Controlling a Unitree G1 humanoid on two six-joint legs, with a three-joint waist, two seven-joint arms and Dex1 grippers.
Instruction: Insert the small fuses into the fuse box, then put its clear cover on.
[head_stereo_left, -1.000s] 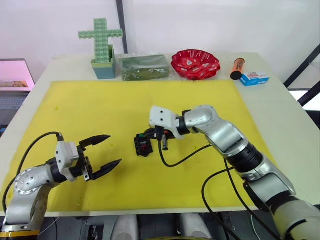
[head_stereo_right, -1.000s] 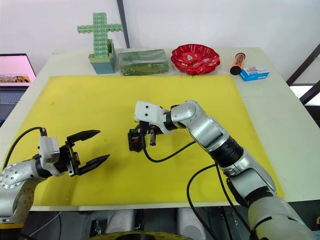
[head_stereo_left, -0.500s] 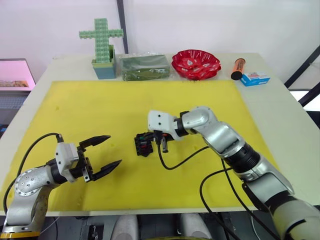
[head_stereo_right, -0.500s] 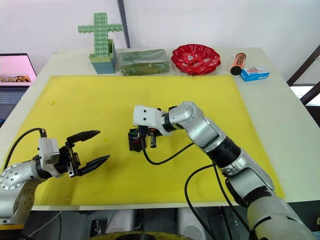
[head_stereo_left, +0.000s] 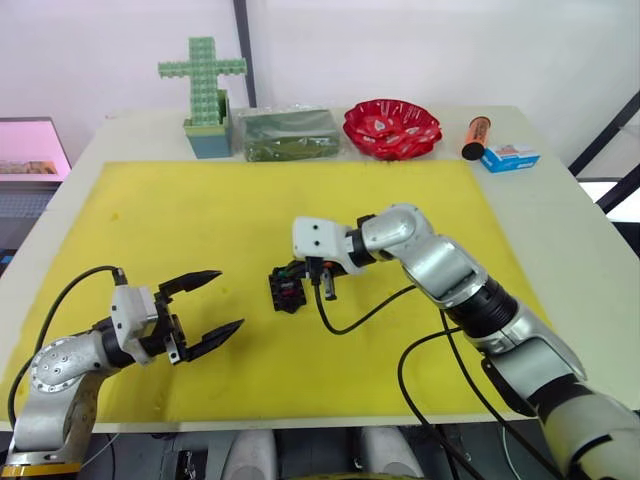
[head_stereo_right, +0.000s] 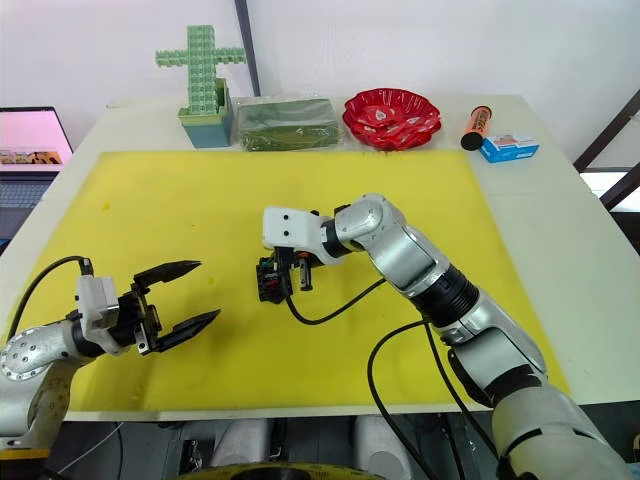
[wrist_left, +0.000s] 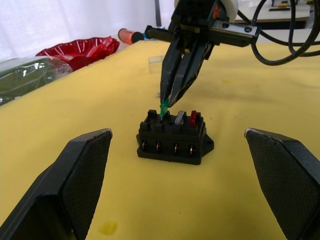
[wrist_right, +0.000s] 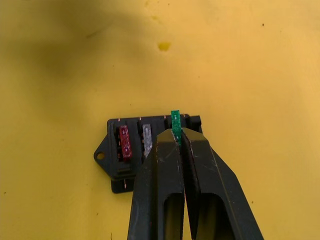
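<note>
Nearest, at the lower left of the head view: left gripper (head_stereo_left: 203, 312), two black fingers spread wide, holding nothing, hovering over the yellow mat (head_stereo_left: 180, 220).

Mid-frame, just left of centre: one fuse box (head_stereo_left: 286, 290), black, flat on the mat. Two fuses seated in it, counted from the wrist views: one red fuse (wrist_right: 124, 143) and one whitish-grey fuse (wrist_right: 147, 141) beside it. One green fuse (wrist_right: 175, 122) pinched between the closed fingers of the right gripper (wrist_left: 172, 97), its tip at the top of the box next to the grey one (seated or merely touching, cannot tell). Fourth, purplish fuse not made out.

Behind the box in the left wrist view: one clear cover (wrist_left: 157, 63), lying on the mat.

Farthest, along the top edge of the table (head_stereo_left: 560, 215): one green block cross (head_stereo_left: 203, 78), one clear bag of green pieces (head_stereo_left: 288, 133), one red dish (head_stereo_left: 391, 127), one orange tube (head_stereo_left: 474, 136), one blue-and-white carton (head_stereo_left: 508, 157) (printing too small to read).
</note>
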